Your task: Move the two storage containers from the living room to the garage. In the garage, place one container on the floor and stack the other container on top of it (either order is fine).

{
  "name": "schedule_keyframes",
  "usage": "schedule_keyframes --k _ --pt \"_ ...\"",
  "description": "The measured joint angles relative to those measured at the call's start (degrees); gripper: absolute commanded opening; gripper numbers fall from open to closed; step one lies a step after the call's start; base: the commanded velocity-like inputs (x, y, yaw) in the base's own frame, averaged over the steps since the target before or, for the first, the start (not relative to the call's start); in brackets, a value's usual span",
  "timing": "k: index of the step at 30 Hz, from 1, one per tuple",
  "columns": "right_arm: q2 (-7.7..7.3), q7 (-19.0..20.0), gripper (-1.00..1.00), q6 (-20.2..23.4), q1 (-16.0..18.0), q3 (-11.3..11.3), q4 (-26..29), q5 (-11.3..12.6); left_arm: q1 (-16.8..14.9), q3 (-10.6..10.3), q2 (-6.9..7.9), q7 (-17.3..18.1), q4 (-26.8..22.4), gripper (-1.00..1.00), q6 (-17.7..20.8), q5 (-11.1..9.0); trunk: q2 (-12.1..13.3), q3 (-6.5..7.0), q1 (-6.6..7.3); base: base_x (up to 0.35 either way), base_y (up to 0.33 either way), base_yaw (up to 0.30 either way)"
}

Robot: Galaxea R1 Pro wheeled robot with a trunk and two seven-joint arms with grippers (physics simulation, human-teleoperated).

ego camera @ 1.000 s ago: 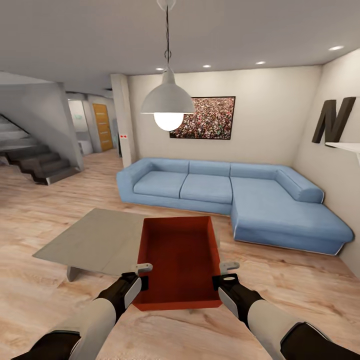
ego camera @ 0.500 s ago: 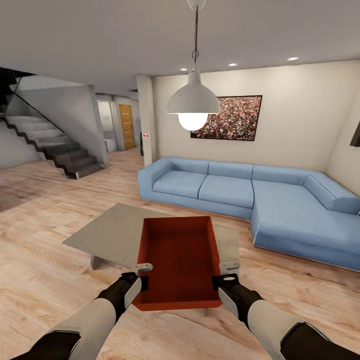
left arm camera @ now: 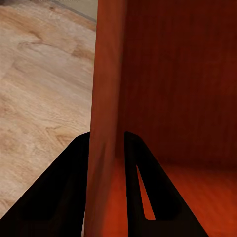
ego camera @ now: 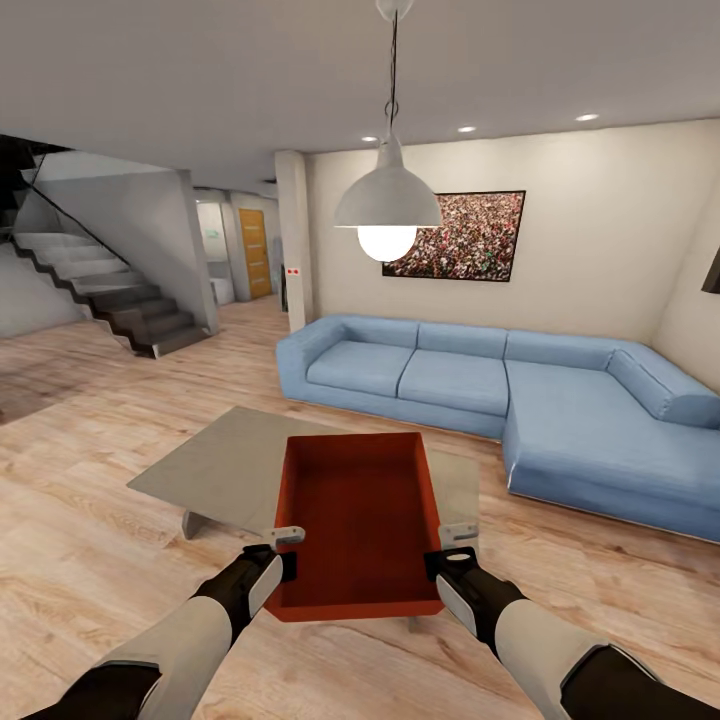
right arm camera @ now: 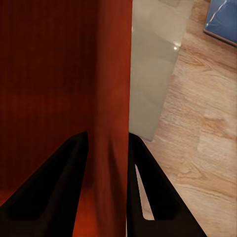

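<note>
Container (ego camera: 360, 520), orange-red, shallow, lidless, rectangular, empty

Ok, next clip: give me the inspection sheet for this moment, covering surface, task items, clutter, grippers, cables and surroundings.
Surface: light wood-plank floor, with a low grey table ahead of the robot.
Job's things: one orange-red storage container, lidless and empty, carried between both arms above the table's near edge. A second container: nothing seen.
Clutter: nothing seen.
Grippers: left gripper clamps the container's left wall, one finger on each side; right gripper does likewise on the right wall.
Cables: nothing seen, apart from the cord of the pendant lamp.
Surroundings: living room with blue sectional sofa, framed picture, staircase and a wooden door down the hallway.
</note>
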State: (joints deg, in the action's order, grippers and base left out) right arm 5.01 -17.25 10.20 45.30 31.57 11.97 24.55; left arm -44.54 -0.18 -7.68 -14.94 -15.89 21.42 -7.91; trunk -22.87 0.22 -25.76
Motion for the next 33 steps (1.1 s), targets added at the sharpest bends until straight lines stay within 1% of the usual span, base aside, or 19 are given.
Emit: schedule_keyframes --k 6,8,11,21,33 --pt "0.05 -0.01 -1.00 0.00 0.02 -0.02 -0.03 -0.02 0.01 0.01 0.06 0.09 -0.02 -1.00 0.01 0.00 0.00 0.00 0.00 0.000 0.000 0.065" --pt "0.28 -0.11 -1.00 0.05 0.05 -0.44 -0.08 -0.52 0.01 0.03 0.30 0.49 -0.03 -1.00 0.07 -0.01 0.00 0.00 0.00 0.000 0.000 0.264" --pt "0.30 -0.16 -1.00 0.06 0.03 -0.47 -0.08 -0.54 0.01 0.02 0.31 0.47 -0.03 -1.00 0.09 -0.01 0.00 0.00 0.00 0.000 0.000 0.292" --pt "-0.01 -0.05 -1.00 -0.01 0.00 0.15 -0.01 0.19 0.00 -0.02 -0.01 -0.02 -0.01 -1.00 0.00 -0.01 0.00 0.00 0.00 0.000 0.000 0.299" --pt "-0.03 -0.04 -1.00 -0.01 0.01 0.21 0.00 0.24 0.00 -0.01 -0.03 -0.03 -0.01 -1.00 0.00 -0.01 0.00 0.00 0.00 0.000 0.000 0.300"
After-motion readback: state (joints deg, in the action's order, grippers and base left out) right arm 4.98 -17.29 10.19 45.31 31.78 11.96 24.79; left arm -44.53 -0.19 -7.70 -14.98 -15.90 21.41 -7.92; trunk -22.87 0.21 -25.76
